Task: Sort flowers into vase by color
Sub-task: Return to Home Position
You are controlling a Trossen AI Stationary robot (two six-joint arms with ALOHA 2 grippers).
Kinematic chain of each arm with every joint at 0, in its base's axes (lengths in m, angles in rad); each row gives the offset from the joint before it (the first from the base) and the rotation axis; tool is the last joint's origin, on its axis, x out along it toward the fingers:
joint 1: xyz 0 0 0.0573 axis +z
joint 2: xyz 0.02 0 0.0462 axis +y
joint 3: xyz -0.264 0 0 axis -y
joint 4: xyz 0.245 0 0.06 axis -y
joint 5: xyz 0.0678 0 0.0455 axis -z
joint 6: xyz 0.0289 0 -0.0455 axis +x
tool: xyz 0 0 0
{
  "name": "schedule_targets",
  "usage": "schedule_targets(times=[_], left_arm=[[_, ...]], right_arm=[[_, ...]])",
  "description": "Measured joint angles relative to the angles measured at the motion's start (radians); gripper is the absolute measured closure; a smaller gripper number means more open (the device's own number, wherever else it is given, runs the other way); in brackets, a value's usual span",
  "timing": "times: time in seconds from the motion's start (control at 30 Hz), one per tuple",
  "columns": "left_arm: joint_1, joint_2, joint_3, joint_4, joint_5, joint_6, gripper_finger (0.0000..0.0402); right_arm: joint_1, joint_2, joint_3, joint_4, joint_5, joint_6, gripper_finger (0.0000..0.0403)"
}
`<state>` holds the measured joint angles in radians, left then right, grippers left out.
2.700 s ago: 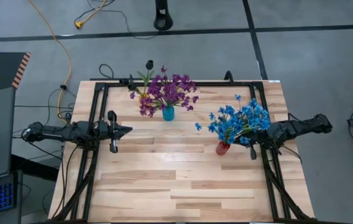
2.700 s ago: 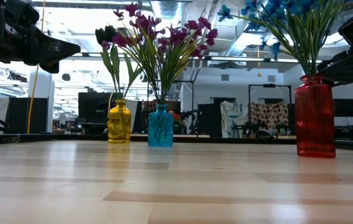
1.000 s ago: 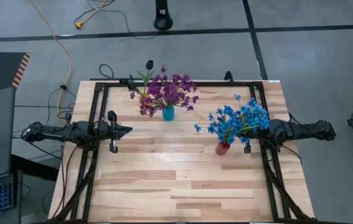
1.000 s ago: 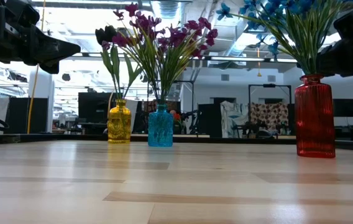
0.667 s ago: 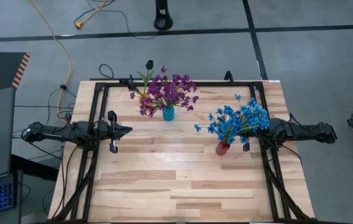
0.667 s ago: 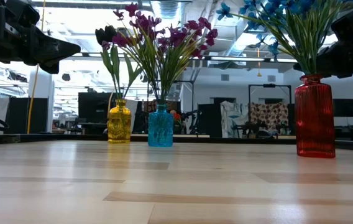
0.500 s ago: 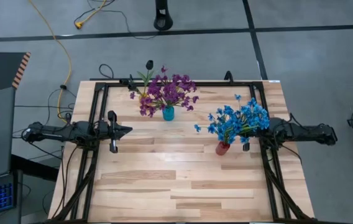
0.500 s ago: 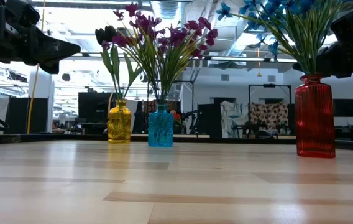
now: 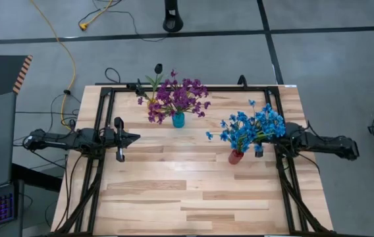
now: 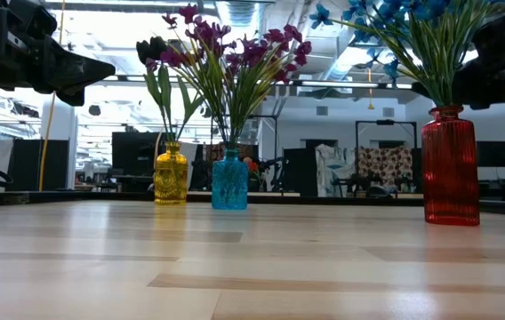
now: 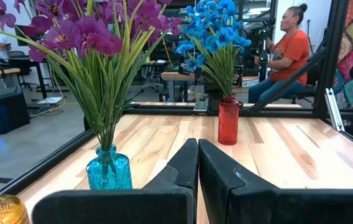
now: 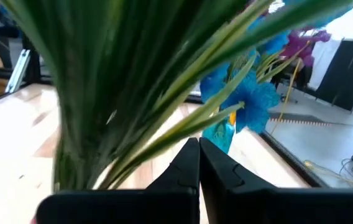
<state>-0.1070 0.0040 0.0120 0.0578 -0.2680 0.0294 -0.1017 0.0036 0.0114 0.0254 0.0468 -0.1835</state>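
Three vases stand on the table. A teal vase [image 9: 178,120] holds purple flowers [image 9: 177,97]. A yellow vase [image 10: 171,173] at the far edge holds a dark blossom [image 9: 159,68]. A red vase [image 9: 236,157] holds blue flowers [image 9: 253,126]. My left gripper [image 9: 136,137] hovers shut and empty at the table's left side; its closed fingers show in the left wrist view [image 11: 197,155]. My right gripper [image 9: 270,137] is shut [image 12: 199,155], right beside the blue flowers' green stems, above the red vase's neck. My right gripper comes level from the table's right with its fingers shut. The blue flowers' green stems [image 12: 164,134] cross just ahead of its fingertips. I cannot tell whether it touches them.
A black metal frame [image 9: 108,92] runs along the table's far, left and right edges. The near half of the wooden table [image 9: 187,197] is bare wood. A person in an orange shirt [image 11: 285,50] sits beyond the table's right side.
My right gripper has crept a little toward the table's far edge and up, closer in on the blue flowers' stems, while the arm behind it has stretched out. The vases and flowers stand as before.
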Motion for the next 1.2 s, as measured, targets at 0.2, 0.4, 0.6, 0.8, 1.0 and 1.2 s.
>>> schedule_targets(times=[0.2,0.4,0.6,0.8,1.0,1.2], left_arm=[[0.000,0.000,0.000,0.000,0.000,-0.003,0.0401],[0.000,0.000,0.000,0.000,0.000,-0.001,0.0401],[0.000,0.000,0.000,0.000,0.000,0.011,0.0401],[0.000,0.000,0.000,0.000,-0.001,0.012,0.0401],[0.000,0.000,0.000,0.000,-0.007,0.062,0.0401],[0.000,0.000,0.000,0.000,-0.008,0.126,0.0401]], right_arm=[[-0.043,0.007,-0.004,0.006,-0.021,0.024,0.0372],[-0.075,0.009,-0.004,-0.001,-0.022,0.019,0.0372],[-0.098,0.010,-0.004,-0.006,-0.022,0.019,0.0372],[-0.100,0.010,-0.004,-0.007,-0.022,0.019,0.0372],[-0.100,0.010,-0.005,-0.008,-0.022,0.019,0.0372],[-0.100,0.010,-0.005,-0.009,-0.022,0.019,0.0372]])
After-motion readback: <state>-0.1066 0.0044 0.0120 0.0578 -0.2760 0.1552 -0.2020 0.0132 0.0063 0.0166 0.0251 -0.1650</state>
